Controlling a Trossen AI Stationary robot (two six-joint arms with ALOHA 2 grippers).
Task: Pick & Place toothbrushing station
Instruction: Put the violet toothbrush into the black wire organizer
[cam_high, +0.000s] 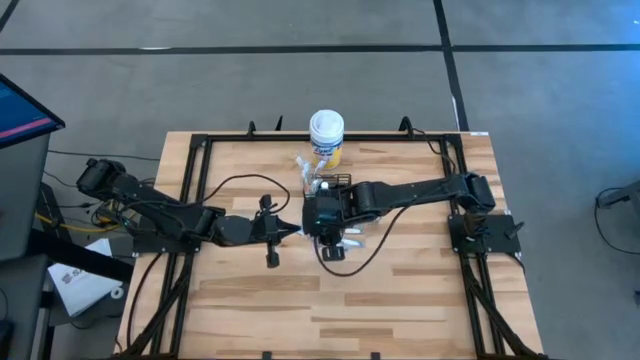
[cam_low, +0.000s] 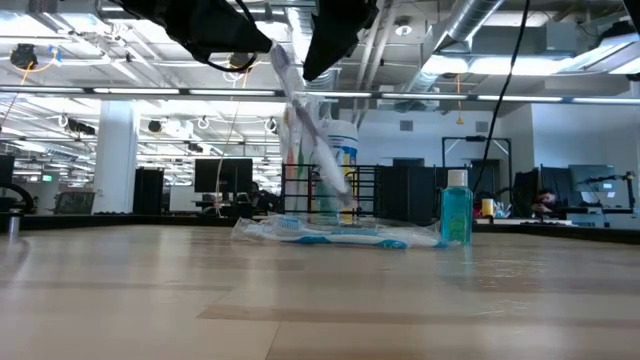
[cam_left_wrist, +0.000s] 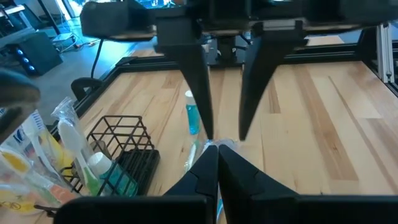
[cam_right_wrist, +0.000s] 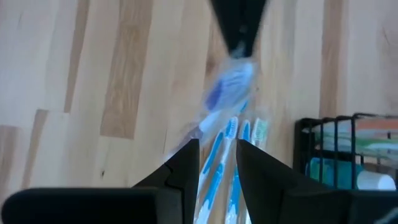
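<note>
The toothbrushing station, a low black wire caddy (cam_left_wrist: 121, 146) (cam_right_wrist: 339, 146), stands on the table just in front of the yellow canister (cam_high: 327, 135). My left gripper (cam_left_wrist: 217, 152) (cam_high: 297, 232) is shut on a clear-wrapped toothbrush pack (cam_low: 310, 130), which hangs tilted above the table. My right gripper (cam_right_wrist: 214, 155) (cam_left_wrist: 225, 134) points down over it, open. Its fingers stand on either side of the pack, just beyond my left gripper's tip. A second toothbrush pack (cam_low: 330, 236) lies flat on the table. My left gripper pinches the top end of the pack's clear wrapper (cam_right_wrist: 238, 55) between its two fingertips. It comes nearly level from the table's left. The pack slants down from the fingers toward the lying pack; I cannot tell whether its lower end (cam_low: 343, 203) touches anything.
A small blue mouthwash bottle (cam_low: 457, 207) (cam_left_wrist: 193, 115) stands upright beside the lying pack. The caddy holds a tube and other wrapped items (cam_left_wrist: 93, 165). A black frame (cam_high: 200, 140) borders the table. Bare wood lies toward the near edge.
</note>
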